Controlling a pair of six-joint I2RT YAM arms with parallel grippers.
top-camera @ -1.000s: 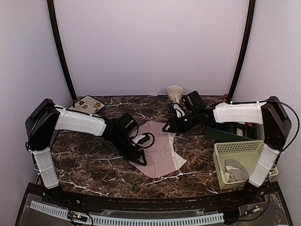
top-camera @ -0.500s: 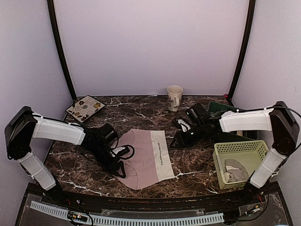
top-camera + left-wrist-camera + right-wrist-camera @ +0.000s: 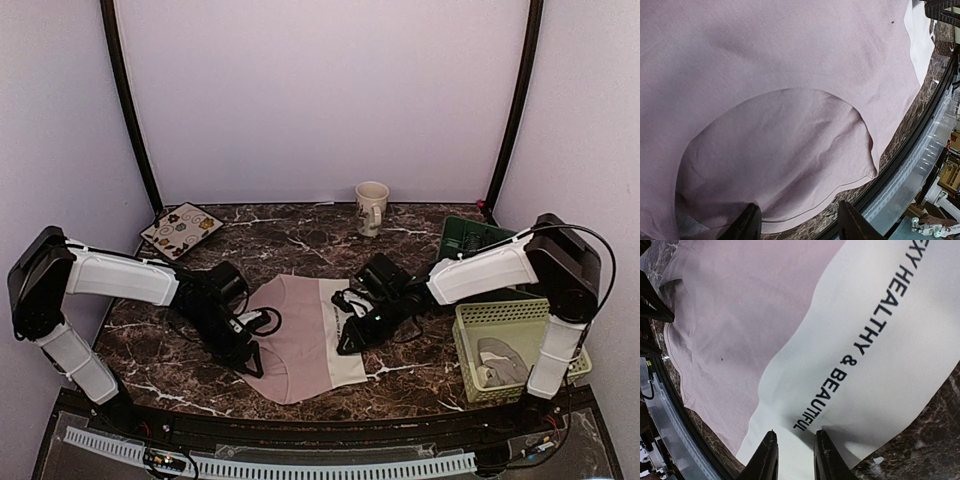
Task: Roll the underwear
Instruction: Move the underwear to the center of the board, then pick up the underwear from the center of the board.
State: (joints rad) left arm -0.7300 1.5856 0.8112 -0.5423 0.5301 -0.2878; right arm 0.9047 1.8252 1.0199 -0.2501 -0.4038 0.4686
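The dusty pink underwear (image 3: 295, 340) lies spread flat and unrolled at the middle of the marble table (image 3: 300, 245), its cream panel (image 3: 345, 368) toward 3 o'clock. The left gripper (image 3: 252, 358) sits low at the garment's 8 o'clock edge, its fingers (image 3: 751, 224) spread wide with pink cloth showing between them, gripping nothing. The right gripper (image 3: 348, 340) is over the cream panel at the 3 o'clock side, its fingers (image 3: 769, 456) parted by a narrower gap beside the printed lettering, while a beige mug (image 3: 372, 205) stands well apart at 12 o'clock.
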